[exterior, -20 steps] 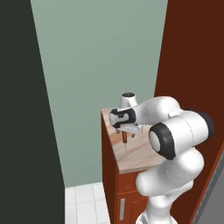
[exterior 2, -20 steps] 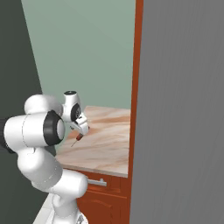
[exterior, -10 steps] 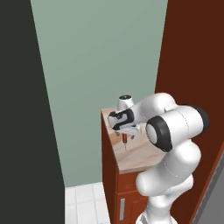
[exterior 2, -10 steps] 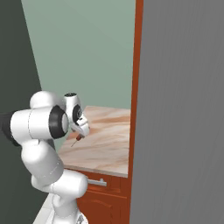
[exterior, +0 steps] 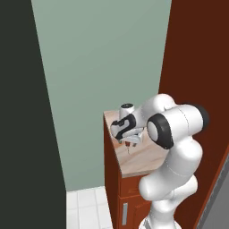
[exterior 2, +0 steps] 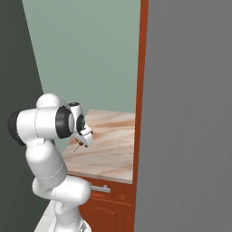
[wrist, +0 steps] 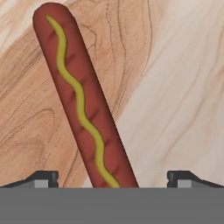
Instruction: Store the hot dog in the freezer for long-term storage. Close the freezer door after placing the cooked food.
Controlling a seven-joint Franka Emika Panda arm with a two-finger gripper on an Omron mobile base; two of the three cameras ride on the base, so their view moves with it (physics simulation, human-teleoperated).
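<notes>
Left base view: tool (exterior: pixel 132 141) low over the wooden surface (exterior: pixel 143 159), hot dog partly visible. Right base view: tool (exterior 2: pixel 84 139) at surface's (exterior 2: pixel 108 145) left part. Hand view: tips spread wide, hot dog (wrist: pixel 83 103) lying between them, untouched.

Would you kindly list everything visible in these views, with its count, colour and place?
Slim reddish-brown hot dog with a wavy yellow mustard line: one, lying on the countertop, between the open finger tips.
Pale wood-grain countertop: one, beige and tan, atop the cabinet.
Red-brown wooden base cabinet: one, under the countertop, with a metal bar handle.
Tall red-brown side panel: one, beside the countertop.
Flat grey panel: one, filling the right of the right base view.
Sage-green wall: one, behind the counter.
White tiled floor: below the wall.
White robot arm: one; its gripper is open, low over the hot dog.
</notes>
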